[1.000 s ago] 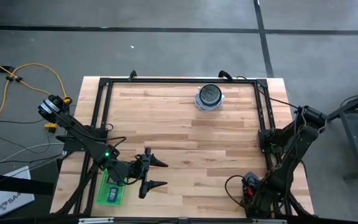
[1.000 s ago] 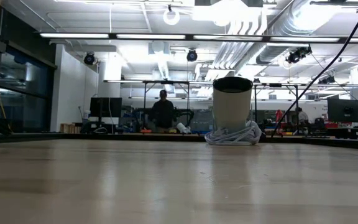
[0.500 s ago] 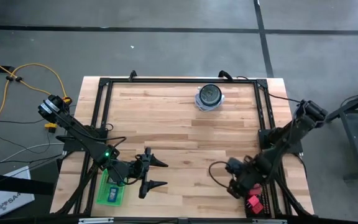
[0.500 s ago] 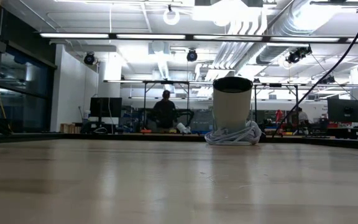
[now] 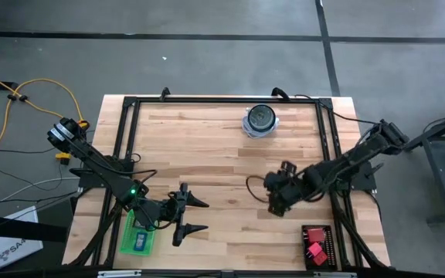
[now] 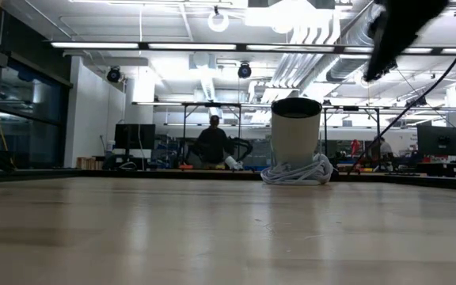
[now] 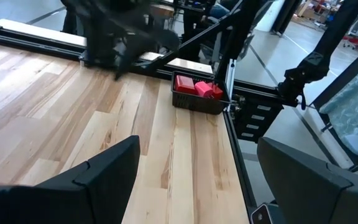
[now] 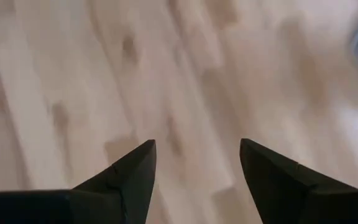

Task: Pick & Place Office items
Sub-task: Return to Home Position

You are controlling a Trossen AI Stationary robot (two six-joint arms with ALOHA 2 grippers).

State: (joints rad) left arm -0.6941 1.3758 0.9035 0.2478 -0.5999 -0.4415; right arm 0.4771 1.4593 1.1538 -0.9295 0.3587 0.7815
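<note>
Wood table [image 5: 222, 158] under workshop lights, person [image 6: 212, 143] seated far behind, red and pink adapters [image 5: 313, 249] in black bin [image 5: 317, 229] near right, left gripper [image 5: 198, 215] and right gripper [image 8: 197, 145] both spread wide, empty.

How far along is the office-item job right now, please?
Done: red and pink pieces lie in the black bin, and a blue piece in the green tray. In hand: nothing; the right tool hovers open over the table, the left tool sits open beside the tray. Left: a white cylinder still stands loose on the table, so probably that, then parking the arms.
</note>
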